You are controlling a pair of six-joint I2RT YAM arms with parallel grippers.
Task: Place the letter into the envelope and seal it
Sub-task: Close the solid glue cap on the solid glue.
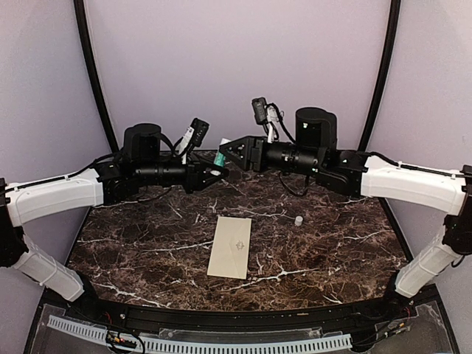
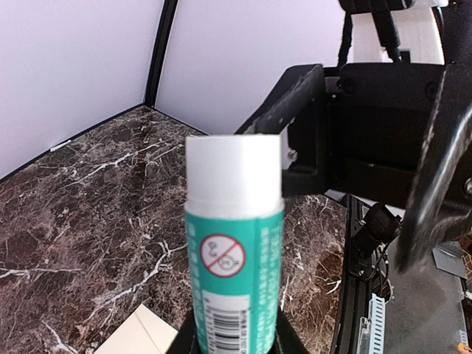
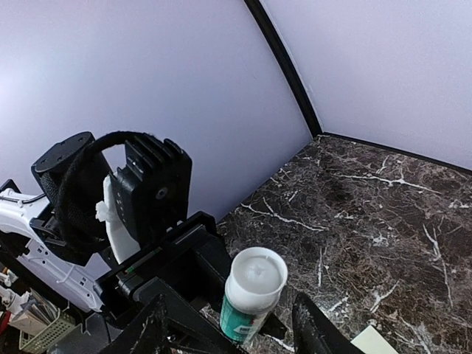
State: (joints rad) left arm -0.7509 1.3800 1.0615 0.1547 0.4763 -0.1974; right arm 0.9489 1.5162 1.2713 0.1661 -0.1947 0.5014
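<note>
The cream envelope [image 1: 231, 246] lies flat at the table's middle, emblem side up; a corner of it shows in the left wrist view [image 2: 136, 335] and the right wrist view [image 3: 376, 341]. The letter is out of view. My left gripper [image 1: 215, 171] [image 2: 234, 348] is shut on a teal glue stick [image 2: 234, 251] [image 3: 251, 295] with a white top, held above the far middle of the table. My right gripper [image 1: 234, 151] [image 3: 236, 335] is open and faces the stick's top, with a finger on either side and not touching it.
A small white cap [image 1: 299, 220] stands on the dark marble table [image 1: 147, 251], right of the envelope. Curved black frame bars and lilac walls close off the back and the sides.
</note>
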